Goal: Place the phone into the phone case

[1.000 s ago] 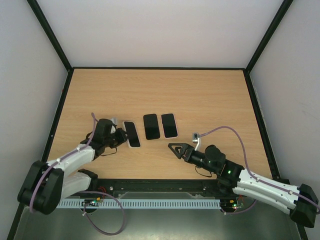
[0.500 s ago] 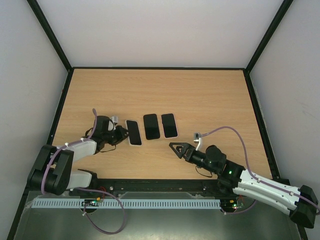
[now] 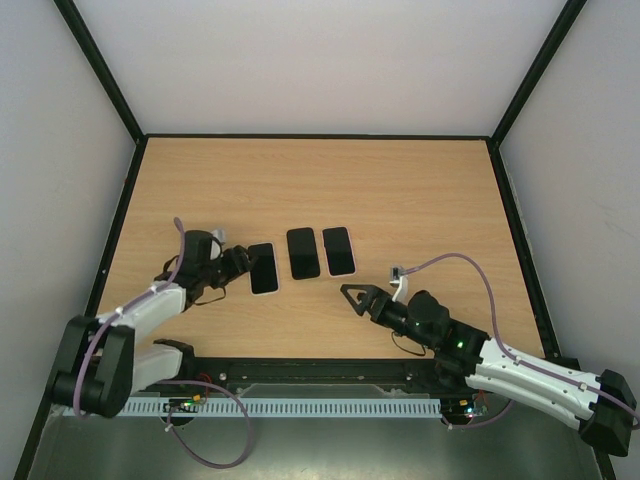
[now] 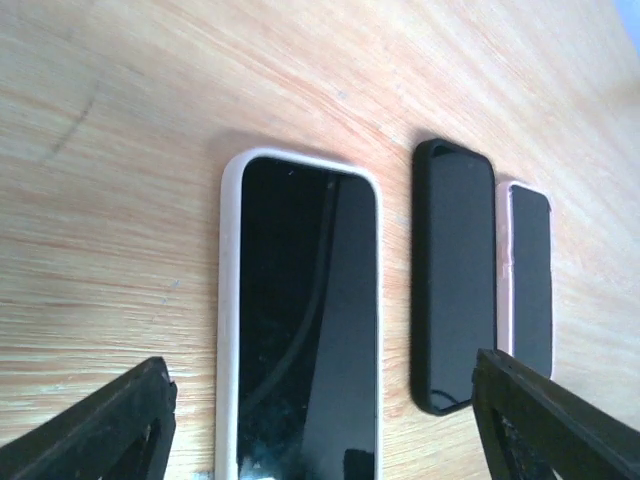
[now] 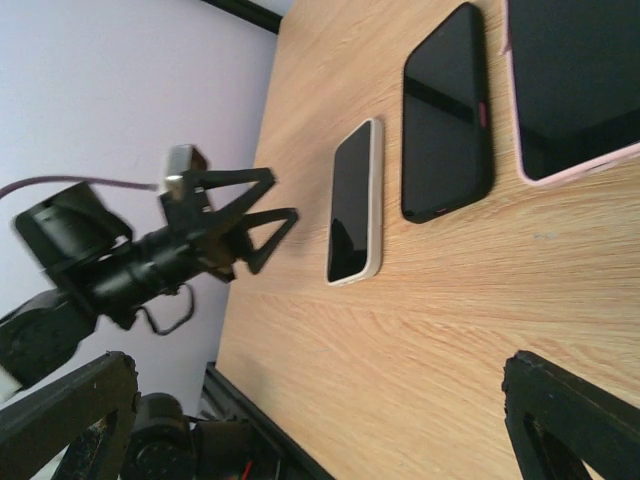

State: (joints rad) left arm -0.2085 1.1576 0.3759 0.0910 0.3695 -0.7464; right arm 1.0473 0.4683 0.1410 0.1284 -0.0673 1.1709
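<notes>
Phone point(image 3: 263, 268): white-rimmed slab lying flat on the worktop point(image 3: 400, 190), leftmost of three in a row at centre-left of the top view. I cannot tell whether it already sits in a case.
Neighbours: a black slab point(image 3: 303, 253) close on its right, then a pink-rimmed slab point(image 3: 339, 250).
Long axis: roughly up-down the frame in the top view.
Left pincer point(image 3: 241, 265): fingers apart, holding nothing, just left of the phone's long edge. In the left wrist view the phone's near end shows between the spread fingers.
Right pincer point(image 3: 348, 298): fingers apart, empty, below and right of the row, well apart from the phone.
Nearer arm: left.
Coming move: probably opening wider and backing away from the phone.
</notes>
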